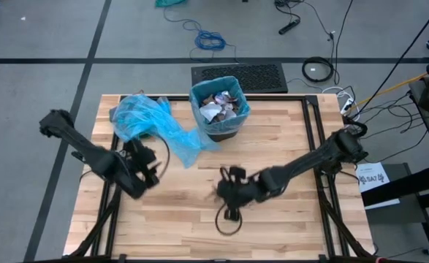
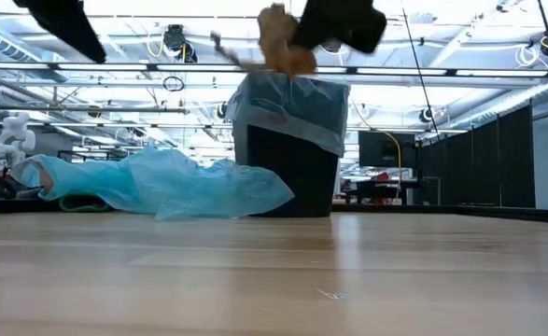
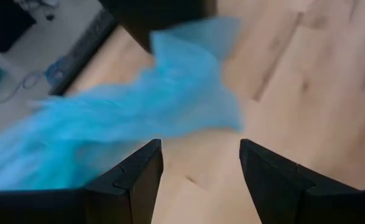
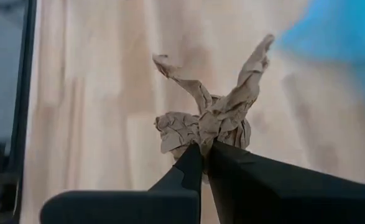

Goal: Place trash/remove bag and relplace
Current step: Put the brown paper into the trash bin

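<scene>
A dark bin [image 1: 220, 109] lined with a blue bag stands near the table's far edge and holds several paper scraps [image 1: 221, 102]. A loose blue bag [image 1: 152, 120] lies crumpled on the table to the bin's left. My right gripper [image 1: 225, 191] hangs over the middle of the table, on the near side of the bin, shut on a brown crumpled paper wad [image 4: 207, 124]. In the low view the wad [image 2: 278, 42] is high above the tabletop. My left gripper [image 3: 201, 155] is open, just near of the loose bag [image 3: 138, 118], and touches nothing. My right gripper pinches the brown paper wad by its lower, bunched end [image 4: 201, 142] between the two fingertips. The wad is lifted clear of the table. Two twisted ends [image 4: 257, 56] stick out beyond the fingers.
Bare wood [image 1: 192, 234] covers the near half of the table. A black ribbed mat [image 1: 240, 77] and cables [image 1: 316, 69] lie on the floor beyond the far edge. Black frame rails [image 1: 309, 124] run along the table's right side.
</scene>
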`<action>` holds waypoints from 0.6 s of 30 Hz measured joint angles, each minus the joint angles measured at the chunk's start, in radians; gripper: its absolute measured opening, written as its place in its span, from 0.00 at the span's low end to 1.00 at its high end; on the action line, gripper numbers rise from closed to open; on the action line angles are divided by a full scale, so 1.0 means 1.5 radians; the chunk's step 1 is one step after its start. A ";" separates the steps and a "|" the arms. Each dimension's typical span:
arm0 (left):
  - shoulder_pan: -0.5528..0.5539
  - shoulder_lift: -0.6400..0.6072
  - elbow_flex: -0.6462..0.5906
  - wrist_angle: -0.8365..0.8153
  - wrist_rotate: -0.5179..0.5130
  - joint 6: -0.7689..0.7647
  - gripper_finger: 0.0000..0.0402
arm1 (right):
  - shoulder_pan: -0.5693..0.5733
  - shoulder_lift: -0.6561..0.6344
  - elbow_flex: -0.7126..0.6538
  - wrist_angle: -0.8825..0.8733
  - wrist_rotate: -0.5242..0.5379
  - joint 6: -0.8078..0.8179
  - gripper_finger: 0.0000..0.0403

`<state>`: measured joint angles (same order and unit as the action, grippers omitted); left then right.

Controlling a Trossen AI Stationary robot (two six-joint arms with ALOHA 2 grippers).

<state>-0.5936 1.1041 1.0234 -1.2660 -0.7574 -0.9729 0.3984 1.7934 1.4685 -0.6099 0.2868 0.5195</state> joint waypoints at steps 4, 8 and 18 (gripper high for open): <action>0.061 -0.103 -0.006 0.006 -0.007 0.120 0.53 | -0.044 -0.060 0.000 -0.005 0.054 0.000 0.00; 0.109 -0.186 -0.006 0.044 -0.007 0.230 0.53 | -0.097 -0.103 0.000 0.005 0.090 0.000 0.00; 0.172 -0.255 -0.005 0.122 0.016 0.378 0.53 | -0.269 -0.109 0.000 0.166 0.085 -0.061 0.00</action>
<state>-0.3354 0.7208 1.0153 -1.0824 -0.7341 -0.4058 -0.0053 1.6301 1.4681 -0.3604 0.4146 0.4274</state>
